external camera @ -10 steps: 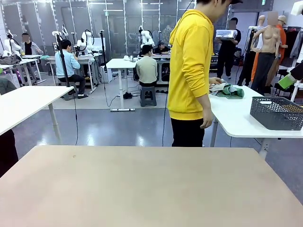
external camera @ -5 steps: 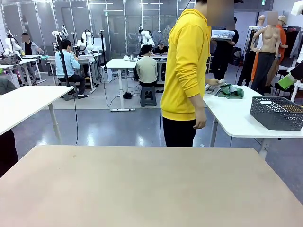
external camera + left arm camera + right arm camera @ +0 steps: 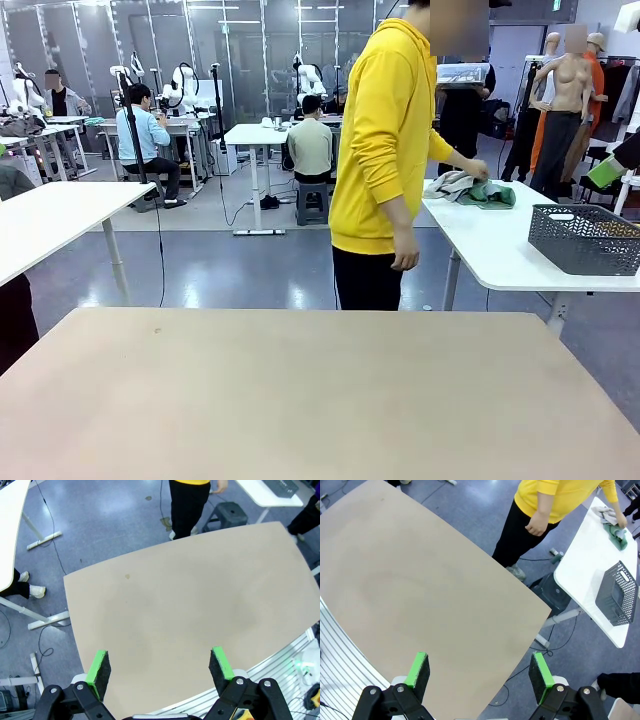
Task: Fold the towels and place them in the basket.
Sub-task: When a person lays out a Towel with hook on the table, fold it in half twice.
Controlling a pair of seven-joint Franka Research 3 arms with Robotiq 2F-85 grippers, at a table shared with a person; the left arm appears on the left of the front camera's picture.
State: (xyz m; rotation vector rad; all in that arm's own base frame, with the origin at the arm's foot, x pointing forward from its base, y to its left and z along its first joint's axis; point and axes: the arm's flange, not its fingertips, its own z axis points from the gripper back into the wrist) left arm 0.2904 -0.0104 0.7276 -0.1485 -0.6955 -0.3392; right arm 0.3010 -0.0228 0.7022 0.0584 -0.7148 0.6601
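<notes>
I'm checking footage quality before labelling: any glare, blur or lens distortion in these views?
Front view: evenly lit and mostly sharp; bright reflections sit on the glossy grey floor, and the distant towels look slightly soft. Left wrist view and right wrist view: the wide-angle lens bows the straight edges of the tan table into curves.
</notes>
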